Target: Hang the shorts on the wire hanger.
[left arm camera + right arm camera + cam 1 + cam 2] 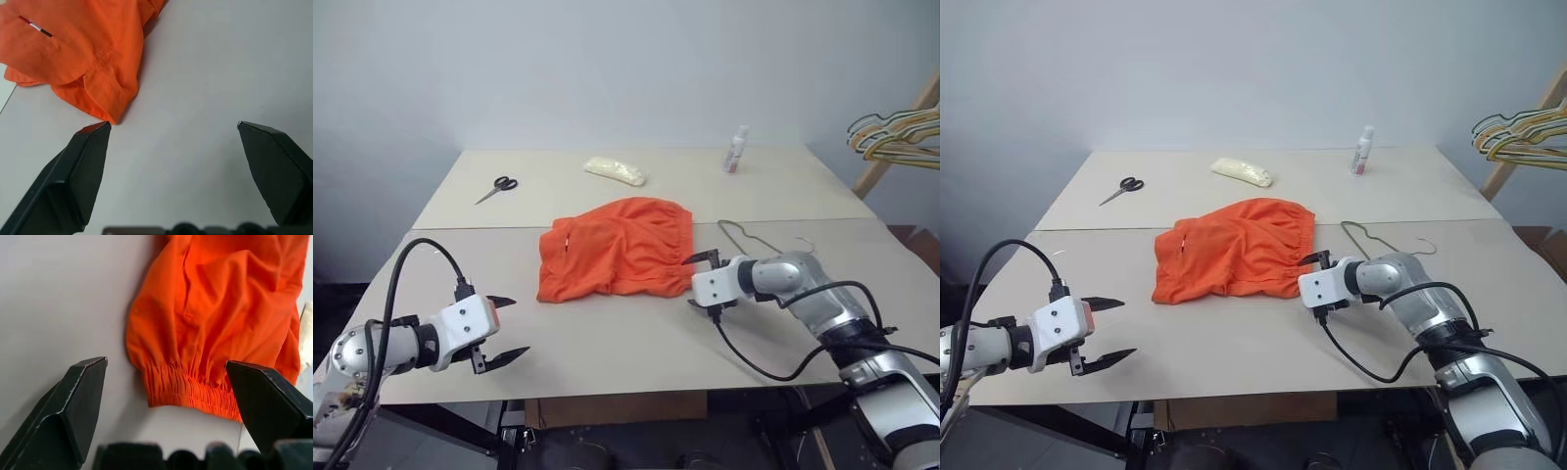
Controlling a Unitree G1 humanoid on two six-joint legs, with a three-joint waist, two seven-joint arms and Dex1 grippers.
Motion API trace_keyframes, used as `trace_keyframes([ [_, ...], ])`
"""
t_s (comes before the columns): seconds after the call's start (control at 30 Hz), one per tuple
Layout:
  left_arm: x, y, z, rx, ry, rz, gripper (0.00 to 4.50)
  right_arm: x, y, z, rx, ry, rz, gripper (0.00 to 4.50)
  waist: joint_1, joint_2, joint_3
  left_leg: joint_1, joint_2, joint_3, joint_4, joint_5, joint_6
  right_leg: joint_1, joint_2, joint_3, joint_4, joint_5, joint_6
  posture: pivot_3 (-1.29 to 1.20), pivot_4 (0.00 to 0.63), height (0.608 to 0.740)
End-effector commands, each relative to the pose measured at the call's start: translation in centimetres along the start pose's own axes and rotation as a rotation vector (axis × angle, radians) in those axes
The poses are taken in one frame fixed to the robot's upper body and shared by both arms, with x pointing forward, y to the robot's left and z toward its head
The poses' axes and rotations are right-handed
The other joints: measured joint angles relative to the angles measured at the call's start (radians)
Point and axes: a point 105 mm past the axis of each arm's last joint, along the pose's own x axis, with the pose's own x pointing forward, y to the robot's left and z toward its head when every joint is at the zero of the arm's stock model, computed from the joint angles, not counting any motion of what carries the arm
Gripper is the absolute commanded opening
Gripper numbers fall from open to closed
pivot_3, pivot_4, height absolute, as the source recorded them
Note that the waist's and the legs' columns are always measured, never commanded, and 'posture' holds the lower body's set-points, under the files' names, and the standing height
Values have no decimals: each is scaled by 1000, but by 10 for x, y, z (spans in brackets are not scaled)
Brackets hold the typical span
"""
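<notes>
Shorts (615,247) lie crumpled mid-table, wire hanger (754,240) just right of them. I see both claws spread wide and empty: right gripper (702,281) at the waistband edge, left gripper (504,329) nearer me.

A pale beige table (636,343) of two boards, joined by a seam running across it from side to side. On the near board the orange shorts (615,248) lie crumpled, waistband to the right, reaching up to the seam. Just right of them lies the thin wire hanger (751,238), flat, partly hidden. On the far board rest a pair of black-handled scissors (497,188) at the left, a whitish packet (615,170) near the middle, and a small white bottle (736,150) standing upright at the right
</notes>
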Motion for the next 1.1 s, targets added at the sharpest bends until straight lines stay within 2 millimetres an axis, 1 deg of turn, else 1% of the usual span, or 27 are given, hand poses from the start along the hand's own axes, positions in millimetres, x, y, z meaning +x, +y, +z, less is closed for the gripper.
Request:
trace_keyframes([
  [0.03,-4,6,2,26,-2,20,4500,5,-13,-4,-66,24,-37,4093,-3,0,0,0,0,0,-1,1,-1,0,0,0,0,0,0,293,0,740],
  [0.07,-4,6,1,21,0,24,4500,7,-12,-4,-80,21,-28,3867,-5,0,0,1,0,0,-3,1,-2,0,0,0,0,0,-1,293,0,740],
  [0.1,-5,6,0,17,2,26,4500,8,-11,-4,-88,18,-23,3538,-7,0,0,1,0,0,-4,2,-3,0,0,0,0,-1,-1,302,0,740],
  [0.27,-5,9,-6,-10,-11,30,4500,13,-12,-1,-87,-13,-44,1698,-20,0,0,3,1,-2,-12,4,-6,-2,1,-1,0,-3,-5,312,0,740],
  [0.37,-1,13,-11,0,-8,20,4500,16,-12,1,-93,-19,-44,596,-21,0,0,4,1,-3,-13,5,-7,-3,1,-2,9,-5,-8,311,0,740],
  [0.4,1,15,-12,7,-7,14,4500,17,-13,1,-94,-18,-45,271,-22,0,0,5,1,-3,-13,5,-8,-3,1,-2,11,-6,-9,309,0,740],
  [0.43,4,17,-13,28,-5,4,4500,18,-13,2,-94,-18,-45,44,-21,0,0,5,1,-3,-13,5,-8,-3,1,-2,12,-6,-9,305,0,740],
  [0.63,25,25,-10,203,-17,-60,4500,21,-16,3,-81,-15,-80,44,-22,-1,0,9,1,-3,-13,5,-8,1,1,-1,13,-6,-10,287,0,740],
  [0.73,36,33,-18,322,33,-71,4500,22,-16,3,-80,-13,-89,44,-23,-1,0,9,1,-3,-13,5,-8,0,1,-1,13,-6,-10,277,0,740],
  [0.8,46,43,-23,380,62,-34,4500,22,-15,3,-75,-13,-88,44,-24,-1,0,9,0,-3,-13,5,-8,0,1,-1,14,-6,-10,270,0,740],
  [0.87,56,51,-27,422,73,-1,4500,22,-14,3,-69,-13,-90,44,-24,-1,-1,9,0,-3,-13,5,-8,0,1,-1,14,-6,-10,266,0,740],
  [0.93,63,55,-30,451,78,10,4500,22,-13,4,-64,-16,-90,44,-24,-1,-1,10,0,-3,-13,5,-8,1,1,-1,14,-6,-10,261,0,740],
  [1.1,78,56,-33,466,53,13,4500,20,-12,6,-58,-26,-94,44,-29,0,-2,10,0,-2,-13,5,-8,1,1,-1,14,-6,-10,258,0,740],
])
